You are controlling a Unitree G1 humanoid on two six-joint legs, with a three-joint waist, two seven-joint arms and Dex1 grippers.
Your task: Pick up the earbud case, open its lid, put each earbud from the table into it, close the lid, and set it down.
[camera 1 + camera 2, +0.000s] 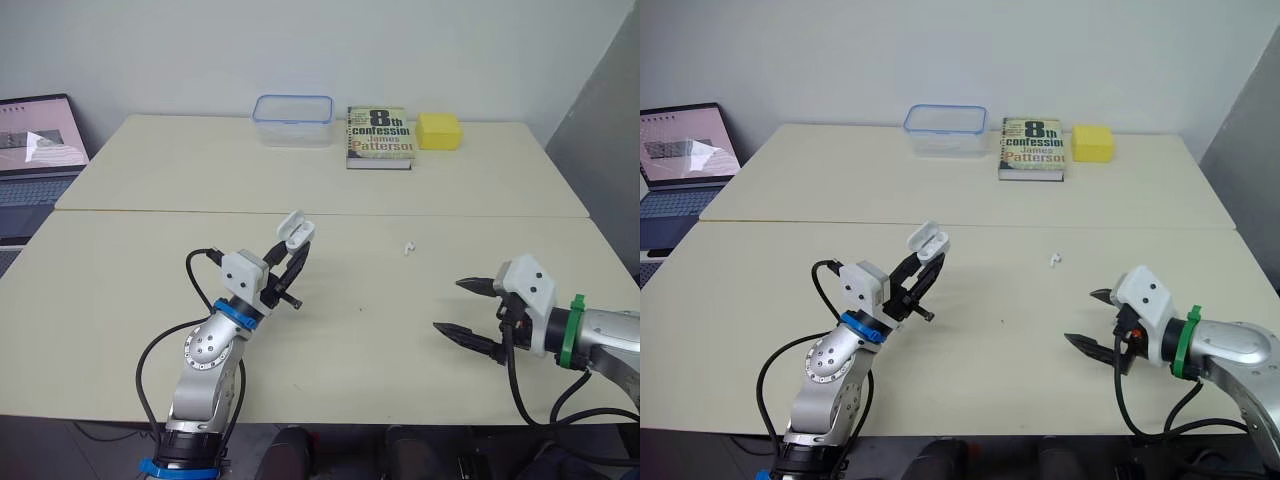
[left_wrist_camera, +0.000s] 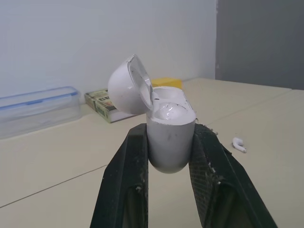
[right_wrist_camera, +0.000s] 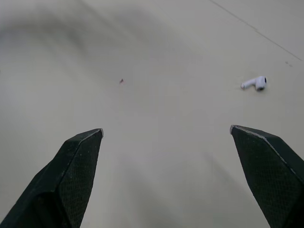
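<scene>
The left end effector [image 1: 293, 252] is shut on the earbud case [image 2: 170, 142]: its two black fingers [image 2: 126, 180] press the lower sides of the white body and hold it upright, off the table [image 1: 130, 300]. The case's lid [image 2: 126, 88] is swung open and tilts back on its hinge. Inside the open top one glossy white rounded well looks empty; the second well is hard to make out.

The right end effector [image 1: 447, 306] is spread wide and holds nothing. Its fingers [image 3: 76, 175] are low over bare tabletop, well to the right of the earbud case and nearer the robot.

One loose earbud [image 1: 409, 247] lies on the table to the right of the earbud case, apart from it, and between it and the right end effector though farther from the robot than the latter. In the right wrist view the earbud lies on its side, beyond the fingertips and off towards one of them.

Well beyond the earbud case, along the far edge, stand a clear container with a blue rim [image 1: 292, 120], a paperback book [image 1: 380, 136] just to its right, and a yellow block [image 1: 439, 130] beside the book. Far to the left of the earbud case, off the table, sits an open laptop [image 1: 35, 150].
</scene>
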